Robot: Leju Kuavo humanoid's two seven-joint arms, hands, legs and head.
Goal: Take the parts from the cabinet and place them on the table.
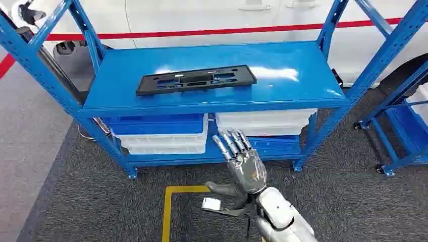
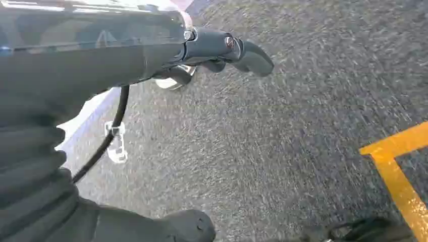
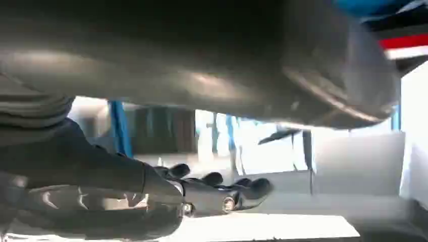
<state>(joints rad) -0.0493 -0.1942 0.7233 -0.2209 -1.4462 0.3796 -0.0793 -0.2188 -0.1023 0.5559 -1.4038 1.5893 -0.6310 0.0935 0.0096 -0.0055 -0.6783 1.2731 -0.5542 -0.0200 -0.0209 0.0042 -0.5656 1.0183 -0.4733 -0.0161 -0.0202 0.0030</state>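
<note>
We judge the task barely begun. The one part (image 1: pixel 196 79) we can see, a flat black perforated plate, lies untouched on the rack (image 1: pixel 303 65), on the top shelf, left of centre and slightly nearer the front edge, its long side running along the shelf. No table is in sight, so both the pick-up and the whole carry are left.

Our right hand (image 1: pixel 241 161) is raised in front of the rack, below the shelf's front edge and well apart from the part, fingers straight and spread, holding nothing. Our left hand (image 2: pixel 222 50) hangs over the carpet (image 2: pixel 282 131); its fingers look loosely bent with nothing between them, though the wrist view is too partial for us to tell its state for sure.

The shelf is glossy blue metal, flat and smooth, so the thin part may be hard to get fingers under. Below it, white bins (image 1: pixel 265 122) and a blue bin (image 1: pixel 154 123) fill the lower level. The floor is dark grey carpet with a yellow line (image 1: pixel 171 206) marking a box near us. Behind the rack stands a white car (image 1: pixel 217 15) with a red stripe; a second blue rack (image 1: pixel 404 126) sits at the right.
</note>
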